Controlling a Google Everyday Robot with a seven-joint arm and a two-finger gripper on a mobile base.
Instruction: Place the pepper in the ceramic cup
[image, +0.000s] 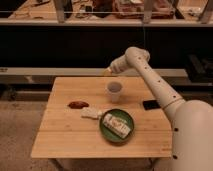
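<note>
A wooden table is seen from above, with the robot's white arm reached over it from the right. The gripper is held in the air near the far edge of the table, just behind and above the cup; its fingers are partly open and nothing can be seen held in them. The pepper is lying flat on the table, left of the cup and apart from it. A pale packet is found between the pepper and a green plate, on which a white wrapped item is laid. A flat black object is placed near the right edge.
</note>
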